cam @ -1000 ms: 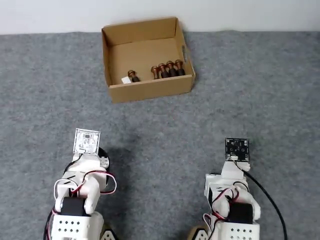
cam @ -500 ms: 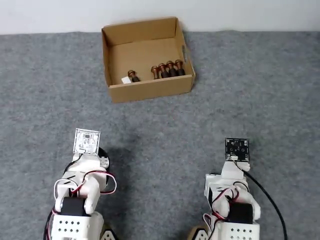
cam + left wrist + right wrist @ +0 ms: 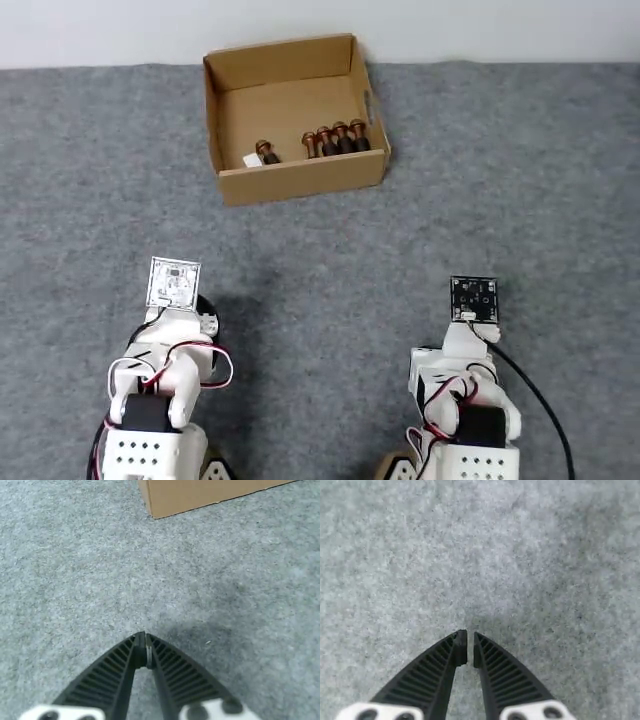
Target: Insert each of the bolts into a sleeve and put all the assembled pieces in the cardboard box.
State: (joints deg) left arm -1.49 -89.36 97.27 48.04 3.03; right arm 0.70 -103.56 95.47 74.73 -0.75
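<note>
Nothing had moved. Left pincer (image 3: 145, 650) was pressed together, right pincer (image 3: 468, 649) almost so, both at the near edge of the counter (image 3: 330, 260). Open grey surface lay before the cardboard box (image 3: 300, 183), which held five assembled pieces (image 3: 335, 139).

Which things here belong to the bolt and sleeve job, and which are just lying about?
Job: cardboard box; row of four assembled pieces inside it; fifth assembled piece apart from them.
Just there: grey carpet; small white bit beside the fifth piece, unclear what.

A grey, felt-like carpet (image 3: 500, 180) with a speckled, faintly mottled nap covered the table, and a plain white wall (image 3: 500, 30) ran along its far edge.
</note>
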